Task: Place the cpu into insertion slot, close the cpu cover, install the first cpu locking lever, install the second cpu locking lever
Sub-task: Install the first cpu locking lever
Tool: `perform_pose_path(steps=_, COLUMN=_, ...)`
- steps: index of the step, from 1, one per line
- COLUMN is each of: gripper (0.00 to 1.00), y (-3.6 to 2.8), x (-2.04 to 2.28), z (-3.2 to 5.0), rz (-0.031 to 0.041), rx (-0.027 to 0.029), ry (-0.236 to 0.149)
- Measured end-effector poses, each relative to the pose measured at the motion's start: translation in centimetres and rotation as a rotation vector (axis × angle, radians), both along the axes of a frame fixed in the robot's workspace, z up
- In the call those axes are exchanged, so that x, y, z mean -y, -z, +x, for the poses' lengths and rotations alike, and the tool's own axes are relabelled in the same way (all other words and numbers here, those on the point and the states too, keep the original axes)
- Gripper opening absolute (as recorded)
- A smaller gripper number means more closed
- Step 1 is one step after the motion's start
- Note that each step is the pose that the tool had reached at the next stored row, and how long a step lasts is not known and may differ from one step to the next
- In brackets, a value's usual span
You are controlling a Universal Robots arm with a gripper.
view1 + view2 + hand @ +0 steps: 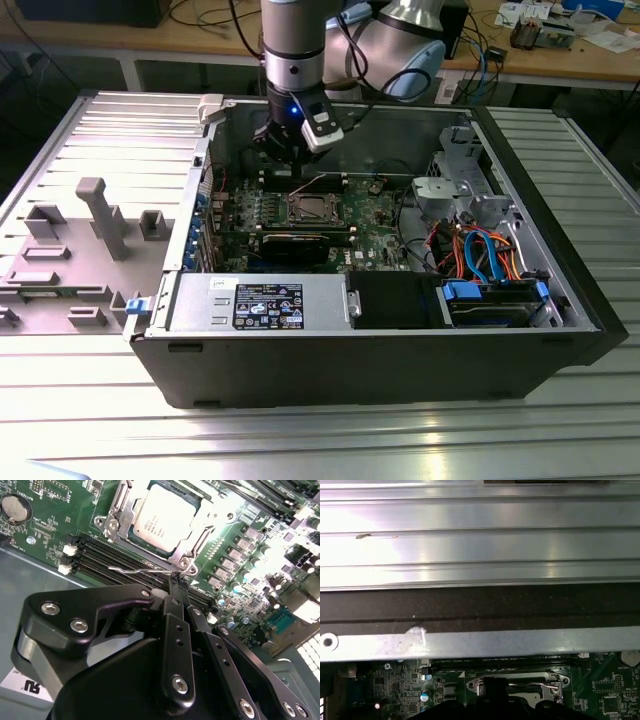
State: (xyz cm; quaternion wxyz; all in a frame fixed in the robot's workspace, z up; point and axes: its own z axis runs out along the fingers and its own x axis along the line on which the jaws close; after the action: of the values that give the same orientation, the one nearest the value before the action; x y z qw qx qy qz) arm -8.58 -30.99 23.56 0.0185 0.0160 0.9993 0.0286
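Already the small square silver-grey cpu (159,519) is sitting under the silver metal cpu cover (192,540); beside that cover, the black gripper (175,586), jaws together, is right by a thin, springy wire locking lever (137,570), likely slippery, near its end.

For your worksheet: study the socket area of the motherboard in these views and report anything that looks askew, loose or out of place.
One thing stands out: a thin wire locking lever juts out sideways over the black memory slots beside the cpu cover, not tucked flat along it. The gripper sits right at it. The cpu lies square under the closed cover.
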Motion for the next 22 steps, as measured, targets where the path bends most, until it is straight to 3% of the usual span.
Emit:
perform_pose_path(steps=8, gripper=0.11, y=0.37, x=-0.21, z=0.66, rz=-0.0001, rx=0.0, ry=-0.001)
perform_pose_path(steps=11, gripper=0.11, y=0.56, x=-0.24, z=0.76, rz=-0.0003, rx=-0.0001, ry=-0.039)
perform_pose_path(steps=22, gripper=0.11, y=1.09, x=-0.52, z=2.24, rz=-0.0002, rx=0.0, ry=-0.039)
